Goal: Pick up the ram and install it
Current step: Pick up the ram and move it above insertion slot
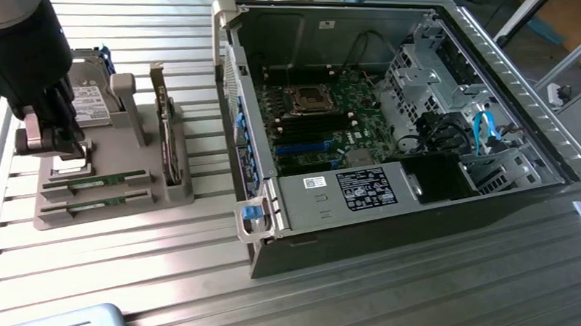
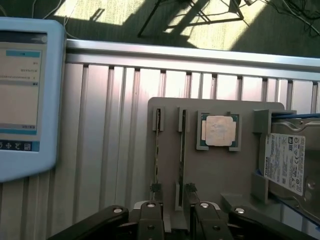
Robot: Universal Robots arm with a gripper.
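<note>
Ram sticks (image 2: pixel 183 150) sit edge-up in the grey holder (image 2: pixel 215 175) on the table (image 2: pixel 110 150). My gripper (image 2: pixel 177 207) hovers over them, jaws apart, empty. Pick-up stage, I judge; grasping calls for centring on one thin edge.

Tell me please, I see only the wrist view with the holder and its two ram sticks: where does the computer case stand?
Observer: The open case lies on the exterior view's right of the holder, apart from it, with its board uncovered and facing up.
Operator: Does the holder carry anything that my view does not show?
Observer: Yes. A dark card stands upright in it, on the exterior view's right of the ram sticks, on the side toward the case.
</note>
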